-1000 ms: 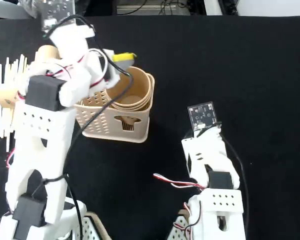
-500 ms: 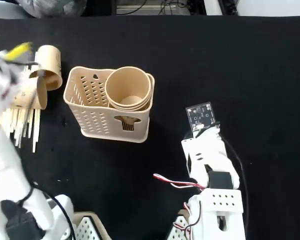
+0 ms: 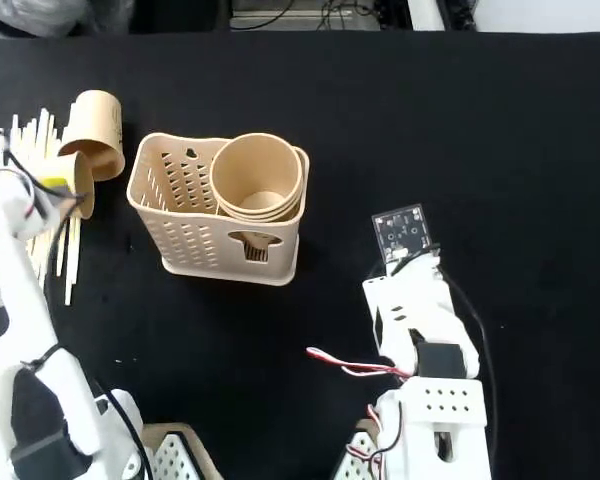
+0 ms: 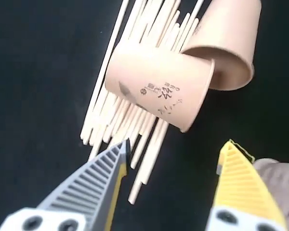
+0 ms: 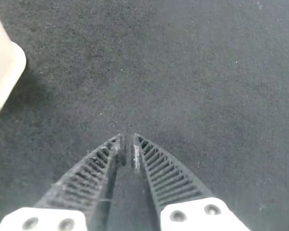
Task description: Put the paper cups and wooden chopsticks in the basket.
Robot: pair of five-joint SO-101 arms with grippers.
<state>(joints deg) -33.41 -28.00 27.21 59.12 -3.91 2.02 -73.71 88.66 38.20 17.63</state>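
Left claw [image 4: 177, 147]: released, jaws wide apart and holding nothing. It hangs by the left edge of the table [image 3: 460, 120], over the loose pile.

Nearer cup [image 4: 159, 84]: on its side on top of the chopsticks [image 4: 98, 110], just ahead of the open jaws. Its mouth rim is the part closest to the gap between them.

Nearer cup's long axis: runs base to mouth at a slant, roughly along the line from one jaw to the other and not across it. In the high view its mouth points toward the basket [image 3: 215, 235].

What the grasp turns on: as it lies, closing would press the cup end to end. My guess is that either the wrist must turn to take the cup across its wall, or one jaw must go inside the mouth and pinch the rim.

Second cup [image 4: 226, 43]: also on its side and touching the nearer cup, further toward the table's far left corner.

Chopsticks: a loose fan along the left edge, partly under both cups, so the cups probably have to come off first.

Basket: upright, left of the table's middle, with stacked cups [image 3: 258, 180] in its right half.

Right claw [image 5: 127, 139]: clenched on nothing, with only a sliver between the jaws, above bare table to the right of the basket and well apart from the pile.

Nearer arm: the left, clearly.
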